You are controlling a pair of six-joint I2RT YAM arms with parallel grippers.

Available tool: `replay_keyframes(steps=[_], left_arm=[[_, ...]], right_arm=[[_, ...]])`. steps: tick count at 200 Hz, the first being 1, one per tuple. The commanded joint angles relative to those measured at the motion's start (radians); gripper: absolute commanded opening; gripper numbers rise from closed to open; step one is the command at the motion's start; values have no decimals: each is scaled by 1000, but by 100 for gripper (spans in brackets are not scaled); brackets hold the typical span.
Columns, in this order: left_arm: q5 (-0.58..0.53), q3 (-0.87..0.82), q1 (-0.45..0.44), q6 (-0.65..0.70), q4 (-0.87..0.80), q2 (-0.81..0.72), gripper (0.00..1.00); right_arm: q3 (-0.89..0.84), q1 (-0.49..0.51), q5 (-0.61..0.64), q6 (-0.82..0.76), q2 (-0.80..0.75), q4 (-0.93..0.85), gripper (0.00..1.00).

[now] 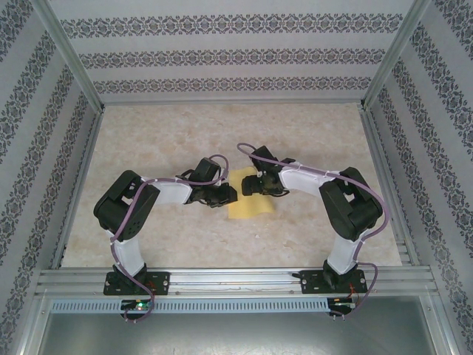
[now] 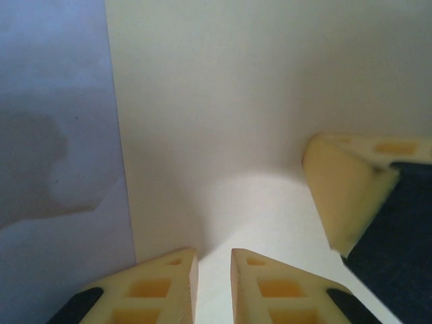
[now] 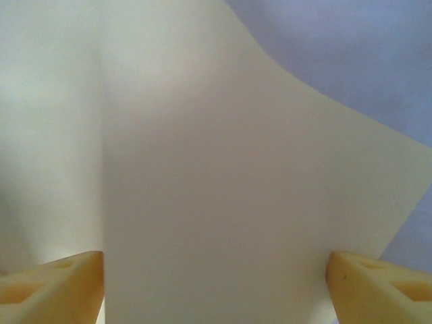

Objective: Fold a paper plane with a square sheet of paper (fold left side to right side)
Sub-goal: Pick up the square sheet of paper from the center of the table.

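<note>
The square sheet of paper (image 1: 251,203) is pale yellow and lies on the table between the two arms. My left gripper (image 1: 222,196) sits at its left edge. In the left wrist view the left gripper (image 2: 214,260) is down on the paper (image 2: 236,101), its jaws almost together with a thin gap and nothing between them. One right finger (image 2: 351,196) shows there too. My right gripper (image 1: 253,185) is over the sheet's top. In the right wrist view the right gripper (image 3: 216,263) stands wide open, a layer of paper (image 3: 223,169) spanning the space between the jaws.
Marbled tabletop (image 1: 310,133) extends beyond the paper on all sides. Patterned walls (image 1: 222,55) and metal frame rails (image 1: 236,277) enclose the workspace. Bare table shows left of the sheet (image 2: 54,135) and past its slanted edge (image 3: 351,47).
</note>
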Motion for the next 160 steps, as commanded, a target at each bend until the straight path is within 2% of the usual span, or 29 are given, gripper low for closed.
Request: replay_keyframes(steps=[1,28,56,77,118,136,160], left_arm=[[-25,4,-15,2,9,20,20],[-25,-7,-16,-5,38,4,22],[-45,-21,-12,6,62,-47,30],[-95,-49,-3,33,66,-125,37],[-166,-140,61,87,73,-331,49],[-142,-194,109,98,110,-426,55],[-32,-270,197,82,227,-542,64]], right_arm=[[35,14,-1,-5,17,-60,77],[36,17,-8,-5,7,-60,66],[23,13,-37,-16,-24,-44,53],[-7,-2,-102,-21,-64,-1,44],[-98,-52,-240,-38,-182,121,35],[-139,-81,-315,-47,-247,178,34],[-203,-130,-449,-48,-353,281,31]])
